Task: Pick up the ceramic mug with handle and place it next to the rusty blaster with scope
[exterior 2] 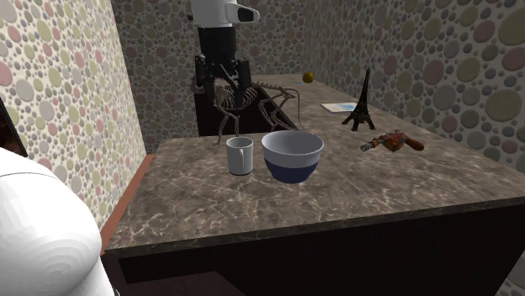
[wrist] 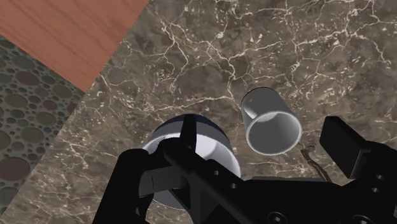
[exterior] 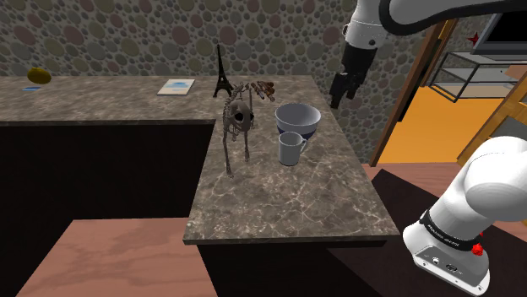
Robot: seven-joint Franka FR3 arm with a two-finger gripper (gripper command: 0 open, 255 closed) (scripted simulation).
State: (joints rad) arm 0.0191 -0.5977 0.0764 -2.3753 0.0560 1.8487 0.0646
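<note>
White mug (wrist: 270, 124) sits below your hand (exterior: 339, 93), which is spread apart, empty. Looks like the approach step; next, descend around its rim.

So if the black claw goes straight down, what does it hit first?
Probably the white mug, lying between the gripper's open fingers in the wrist view. One finger hangs over the bowl, though, so that could come first.

White mug (exterior: 290, 148), brown veined counter (exterior: 279, 202)
</note>
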